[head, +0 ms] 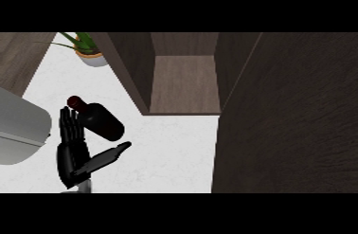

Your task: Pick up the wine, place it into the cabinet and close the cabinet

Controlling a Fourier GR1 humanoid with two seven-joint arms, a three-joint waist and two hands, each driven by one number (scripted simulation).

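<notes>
Seen from the head view, looking down, a white table point(168, 148) carries everything. The wine point(100, 118), a dark reddish bottle, stands upright, looking slanted only because of the view from above: the capped neck points to the upper left, the broad base to the lower right. It sits left of centre, just in front of the cabinet's open mouth and a little to its left.

The left hand point(76, 148) comes up from the lower edge beside the bottle. Its fingers point(68, 124) stand straight and close together, just left of the neck and shoulder, while the thumb point(106, 157) stretches out to the right below the bottle's base. The hand is spread, not curled round the bottle; whether the fingers touch the glass I cannot tell.

The cabinet point(185, 81) is open, its brown wooden floor bare, dark side walls either side. Its dark door point(290, 119) swings out across the right side of the view. A potted plant point(87, 50) stands at the top left, and a pale grey appliance point(21, 129) fills the left edge.
</notes>
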